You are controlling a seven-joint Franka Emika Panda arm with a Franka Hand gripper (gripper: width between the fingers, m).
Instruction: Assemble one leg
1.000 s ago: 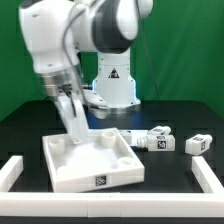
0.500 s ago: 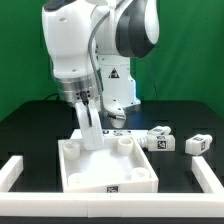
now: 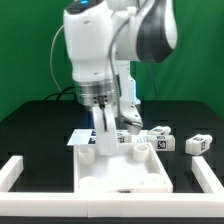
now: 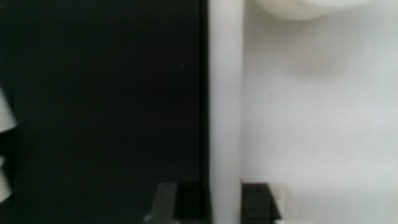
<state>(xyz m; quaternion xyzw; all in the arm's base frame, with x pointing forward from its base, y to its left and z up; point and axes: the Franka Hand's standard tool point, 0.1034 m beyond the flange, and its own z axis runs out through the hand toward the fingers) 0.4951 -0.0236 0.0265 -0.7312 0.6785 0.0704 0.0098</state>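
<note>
My gripper [image 3: 105, 141] is shut on the far rim of the large white tabletop slab [image 3: 125, 172], which lies on the black table. In the wrist view the slab's rim [image 4: 224, 110] runs between my two dark fingertips [image 4: 262, 200], with my gripper [image 4: 219, 198] clamped across it. Three short white tagged legs lie loose at the exterior view's right: two [image 3: 160, 139] close to the slab's far corner, another [image 3: 200, 143] further right. Another tagged piece [image 3: 134, 130] shows partly behind my fingers.
The white border frame shows at the exterior view's left [image 3: 12, 172] and right [image 3: 211, 178]. The marker board [image 3: 79, 138] lies flat behind the slab. The robot base [image 3: 125, 85] stands at the back.
My gripper and the slab it holds have slid steadily toward the exterior view's right, bringing the slab close to the loose legs. The legs have not moved.
</note>
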